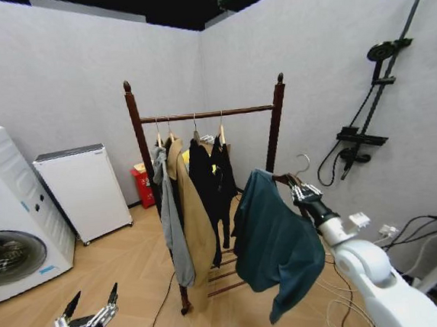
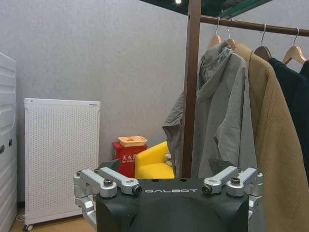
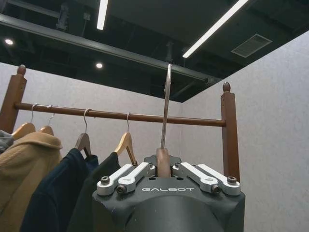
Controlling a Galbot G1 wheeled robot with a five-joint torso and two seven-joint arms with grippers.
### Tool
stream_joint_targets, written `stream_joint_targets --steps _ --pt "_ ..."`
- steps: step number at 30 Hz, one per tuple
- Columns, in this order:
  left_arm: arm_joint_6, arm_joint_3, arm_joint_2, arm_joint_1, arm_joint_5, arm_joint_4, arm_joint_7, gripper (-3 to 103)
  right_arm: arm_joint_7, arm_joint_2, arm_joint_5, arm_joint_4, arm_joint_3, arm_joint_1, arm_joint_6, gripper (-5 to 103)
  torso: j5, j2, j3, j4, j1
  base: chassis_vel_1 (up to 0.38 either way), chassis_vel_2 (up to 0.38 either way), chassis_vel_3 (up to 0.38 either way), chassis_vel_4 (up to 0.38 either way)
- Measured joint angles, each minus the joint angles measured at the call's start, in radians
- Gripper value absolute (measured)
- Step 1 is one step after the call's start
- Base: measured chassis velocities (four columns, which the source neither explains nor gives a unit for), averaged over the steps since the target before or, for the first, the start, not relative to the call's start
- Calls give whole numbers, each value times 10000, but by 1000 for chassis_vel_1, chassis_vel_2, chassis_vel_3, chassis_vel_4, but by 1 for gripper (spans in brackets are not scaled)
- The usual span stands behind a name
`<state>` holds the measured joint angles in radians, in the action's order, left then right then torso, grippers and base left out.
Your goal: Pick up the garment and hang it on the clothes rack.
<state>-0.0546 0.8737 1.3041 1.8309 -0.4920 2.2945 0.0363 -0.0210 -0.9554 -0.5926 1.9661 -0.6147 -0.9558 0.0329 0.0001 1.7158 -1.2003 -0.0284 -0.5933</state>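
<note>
Grey felt-like walls meet in a corner over a pale herringbone wood floor (image 1: 136, 270), and in front of that corner the garment (image 1: 275, 243), a dark teal shirt-jacket, hangs in the air on a wooden hanger (image 3: 163, 162) just to the right of the clothes rack (image 1: 206, 114), apart from its top bar and lower than it. The right gripper (image 1: 304, 193) is clamped on the hanger's neck, its fingers (image 3: 128, 174) pressed in from both sides, while the metal hook (image 3: 165, 106) rises straight up past the rack's bar in the right wrist view. On the rack itself a grey jacket (image 1: 171, 221), a tan coat (image 1: 195, 219) and dark tops (image 1: 211, 187) already hang side by side from their own hangers, filling the left and middle of the bar; the stretch next to the right post is bare. The left gripper (image 1: 89, 311) sits low at the left, well apart from the rack, with its fingers (image 2: 113, 180) spread wide and holding nothing. Behind it stand a white washing machine (image 1: 9, 220) and a white panel heater (image 1: 83, 190), with a red box (image 1: 141, 184) against the wall. A black shower set (image 1: 368, 127) is mounted on the right wall.
</note>
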Motion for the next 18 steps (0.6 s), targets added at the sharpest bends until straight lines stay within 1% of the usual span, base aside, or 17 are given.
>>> stream_joint_targets --steps 1,4,5,6,7,9,10,11,12,13,14,15,16,17,18 --pt "0 0 0 0 0 0 0 100 0 0 0 0 0 0 0 9 0 0 0 0 0 0 0 0 0" --pt "0 0 0 -1 0 0 0 100 151 101 -68 -716 760 1167 273 9 1 0 0 -2 0 0 0 0 0" --pt "0 0 0 -1 0 0 0 100 151 101 -68 -716 760 1167 273 9 1 0 0 -2 0 0 0 0 0" --pt "0 0 0 0 0 0 3 100 202 94 -83 -1034 1089 1769 378 9 3 0 -1 -2 1 0 0 0 0" --pt "0 0 0 0 0 0 3 100 202 94 -83 -1034 1089 1769 378 9 3 0 -1 -2 1 0 0 0 0" --pt "0 0 0 0 0 0 0 100 303 47 -133 -1732 1809 3066 509 9 -4 0 0 3 0 0 0 0 0" --pt "0 0 0 0 0 0 0 100 303 47 -133 -1732 1809 3066 509 9 -4 0 0 3 0 0 0 0 0" --pt "0 1 0 0 0 0 2 100 336 18 -144 -2155 2185 3636 554 9 -4 0 -1 6 0 0 0 0 0" --pt "0 1 0 0 0 0 2 100 336 18 -144 -2155 2185 3636 554 9 -4 0 -1 6 0 0 0 0 0" --pt "0 1 0 -1 0 0 -3 100 356 -45 -134 -2833 2681 4398 609 9 0 0 -1 4 -1 0 0 0 0" --pt "0 0 0 0 0 0 4 100 358 -85 -105 -3158 2895 4730 630 9 0 0 -1 2 -1 0 0 0 0" --pt "0 1 0 0 0 -1 -4 100 359 -203 -9 -3934 3309 5512 608 9 2 0 -2 -2 0 0 0 0 0" --pt "0 1 0 0 0 -1 -4 100 359 -203 -9 -3934 3309 5512 608 9 2 0 -2 -2 0 0 0 0 0" --pt "0 1 0 0 0 0 -2 100 359 -327 141 -4560 3616 6197 514 9 3 -1 -2 -1 -1 0 0 0 0" --pt "0 1 0 0 0 0 -2 100 359 -327 141 -4560 3616 6197 514 9 3 -1 -2 -1 -1 0 0 0 0"
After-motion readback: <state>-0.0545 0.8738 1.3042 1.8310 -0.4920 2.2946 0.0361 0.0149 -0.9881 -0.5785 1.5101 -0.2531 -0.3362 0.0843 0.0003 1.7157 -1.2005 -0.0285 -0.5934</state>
